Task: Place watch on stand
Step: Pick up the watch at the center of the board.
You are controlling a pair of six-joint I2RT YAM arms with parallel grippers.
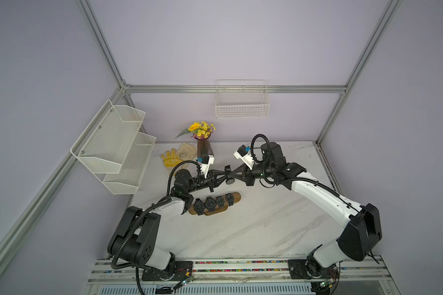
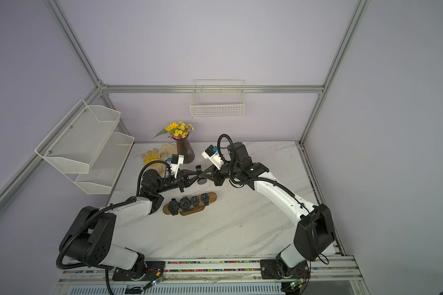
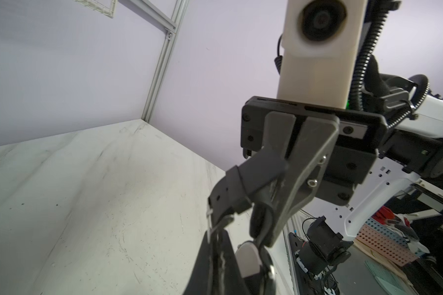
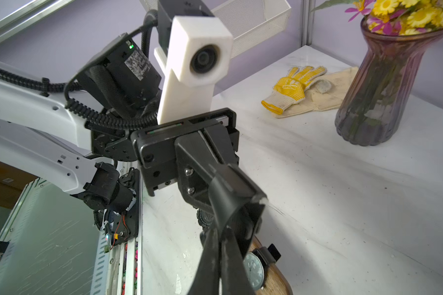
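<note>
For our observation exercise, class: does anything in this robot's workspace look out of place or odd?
A watch dangles in mid-air where the left claw and right claw meet tip to tip, not on the stand. The stand lies askew to the table edge. Nothing looks spilled.

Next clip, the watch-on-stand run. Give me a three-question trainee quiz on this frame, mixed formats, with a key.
1. How many watches already sit on the stand?
2. True or false: the yellow glove lies on the stand.
3. Where is the remaining watch?
A: flat on the table.
B: off the table, where the left gripper and right gripper meet.
C: inside the wire basket.
Key: 1, four. 2, false: it lies near the vase. 3, B.
</note>
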